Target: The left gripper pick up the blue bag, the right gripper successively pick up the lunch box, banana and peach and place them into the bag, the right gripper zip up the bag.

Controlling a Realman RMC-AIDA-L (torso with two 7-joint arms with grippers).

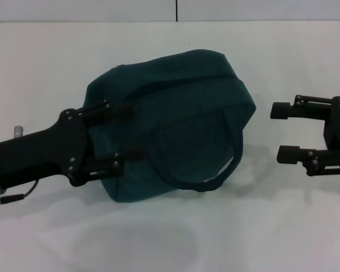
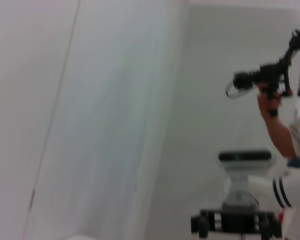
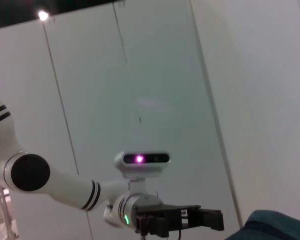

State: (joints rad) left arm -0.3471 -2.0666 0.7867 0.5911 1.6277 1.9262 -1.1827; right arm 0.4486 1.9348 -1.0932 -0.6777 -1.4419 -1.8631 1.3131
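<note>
White table [image 1: 175, 243] bears the bulging bag [image 1: 175, 122] mid-surface — left gripper [image 1: 120, 136] straddling its end (jaws wide), right gripper [image 1: 283, 131] spread, empty, near the right edge — so check the zip's seated.

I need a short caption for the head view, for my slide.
Left pincer at the blue bag on the white table; right pincer open beside it.

The dark teal fabric bag [image 1: 175, 122] lies on its side in the middle of the white table [image 1: 170, 243], its strap handle [image 1: 224, 170] looping out on the near right. The black left gripper [image 1: 116, 136] reaches in from the left, one finger over the bag's far left part and the other against its near left edge. The black right gripper [image 1: 280, 131] sits to the right of the bag, apart from it, its two fingers spread and pointing toward it.
</note>
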